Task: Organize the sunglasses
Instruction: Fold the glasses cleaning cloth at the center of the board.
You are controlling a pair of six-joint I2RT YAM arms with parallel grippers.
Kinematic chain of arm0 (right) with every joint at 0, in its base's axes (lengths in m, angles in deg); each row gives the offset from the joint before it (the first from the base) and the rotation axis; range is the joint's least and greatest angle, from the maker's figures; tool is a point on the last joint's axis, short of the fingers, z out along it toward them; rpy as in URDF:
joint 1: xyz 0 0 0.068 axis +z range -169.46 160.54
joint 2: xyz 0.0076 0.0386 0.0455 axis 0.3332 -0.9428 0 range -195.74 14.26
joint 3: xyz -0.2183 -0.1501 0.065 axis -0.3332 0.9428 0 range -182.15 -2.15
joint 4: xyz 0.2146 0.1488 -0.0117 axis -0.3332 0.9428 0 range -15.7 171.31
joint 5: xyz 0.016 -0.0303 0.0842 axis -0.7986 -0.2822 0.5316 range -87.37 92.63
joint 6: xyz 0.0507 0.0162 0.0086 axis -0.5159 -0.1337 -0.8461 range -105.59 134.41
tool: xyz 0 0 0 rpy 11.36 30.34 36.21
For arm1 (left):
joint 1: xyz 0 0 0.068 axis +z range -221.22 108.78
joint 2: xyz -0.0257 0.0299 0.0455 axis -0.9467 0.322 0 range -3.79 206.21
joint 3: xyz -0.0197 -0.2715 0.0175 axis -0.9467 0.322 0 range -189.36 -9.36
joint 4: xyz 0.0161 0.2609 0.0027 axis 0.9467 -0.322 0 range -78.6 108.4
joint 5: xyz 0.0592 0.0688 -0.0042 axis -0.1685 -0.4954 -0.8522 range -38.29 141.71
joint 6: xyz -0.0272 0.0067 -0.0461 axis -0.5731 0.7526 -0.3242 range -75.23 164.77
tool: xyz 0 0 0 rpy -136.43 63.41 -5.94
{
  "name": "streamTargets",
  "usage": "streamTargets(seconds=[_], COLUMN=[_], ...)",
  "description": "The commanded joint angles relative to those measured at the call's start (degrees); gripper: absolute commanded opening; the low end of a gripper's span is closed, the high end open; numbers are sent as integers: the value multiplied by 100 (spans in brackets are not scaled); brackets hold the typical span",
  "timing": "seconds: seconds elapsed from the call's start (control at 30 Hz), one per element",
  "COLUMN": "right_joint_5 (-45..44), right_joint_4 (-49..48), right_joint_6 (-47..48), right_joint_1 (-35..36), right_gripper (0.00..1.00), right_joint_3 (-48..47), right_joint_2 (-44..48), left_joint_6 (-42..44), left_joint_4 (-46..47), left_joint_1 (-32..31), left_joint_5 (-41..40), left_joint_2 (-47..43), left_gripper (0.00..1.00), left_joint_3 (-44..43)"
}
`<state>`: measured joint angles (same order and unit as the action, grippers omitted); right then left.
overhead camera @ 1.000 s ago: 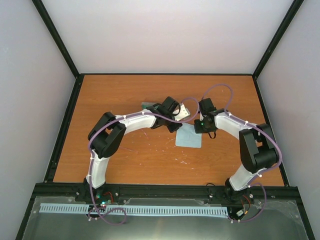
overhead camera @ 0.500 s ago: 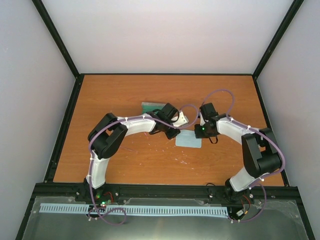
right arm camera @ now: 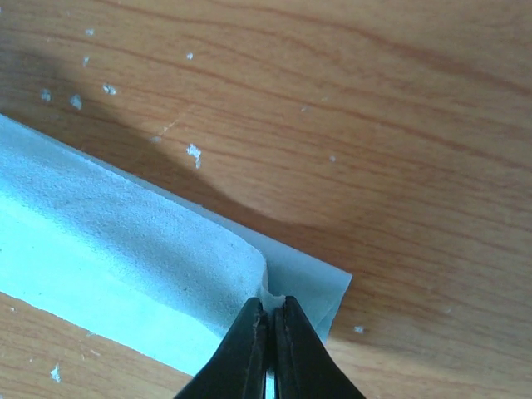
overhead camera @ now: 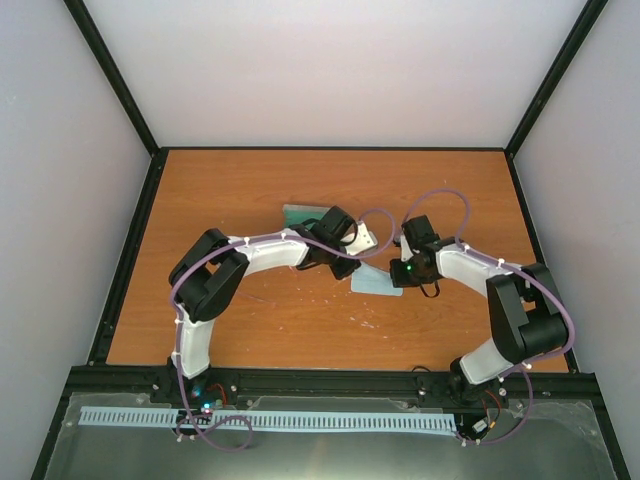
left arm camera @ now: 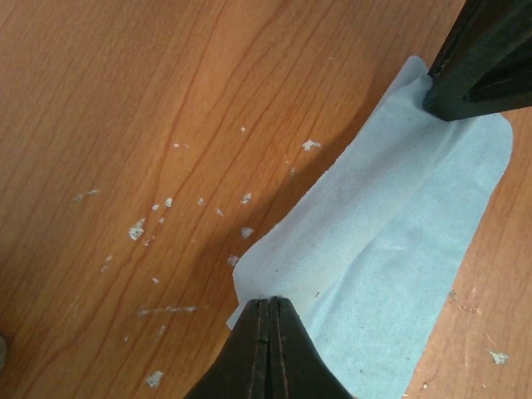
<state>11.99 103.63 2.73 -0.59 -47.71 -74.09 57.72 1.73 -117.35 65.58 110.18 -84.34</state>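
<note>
Pale blue cloth (left arm camera: 391, 249), orange-brown table (left arm camera: 125, 100)

**Nothing to read here**

You have no word, label, brand, number or sign legible in any of the three views. The tabletop (left arm camera: 125, 100) shows only wood grain and pale flecks, and the cloth (left arm camera: 399, 249) is plain blue-grey.
</note>
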Motion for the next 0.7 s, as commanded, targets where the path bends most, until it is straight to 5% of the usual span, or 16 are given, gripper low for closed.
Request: streamTargets(seconds=[0.0, 0.23, 0.67], right_joint_5=[113, 158, 397], right_joint_4=[-105, -265, -471], right_joint_6=[61, 92, 14], right_joint_1=[-44, -42, -43], right_gripper=[8, 19, 23], right_joint_3=[137, 234, 452], right_joint_2=[134, 118, 434], left_joint_6=[-99, -121, -170], left_joint_4=[76, 109, 169], left_joint_1=[-84, -88, -187], left_joint_5=[164, 293, 410], left_joint_2=[-193, -136, -196], left_gripper=[1, 2, 6], left_joint_3=[97, 205, 395])
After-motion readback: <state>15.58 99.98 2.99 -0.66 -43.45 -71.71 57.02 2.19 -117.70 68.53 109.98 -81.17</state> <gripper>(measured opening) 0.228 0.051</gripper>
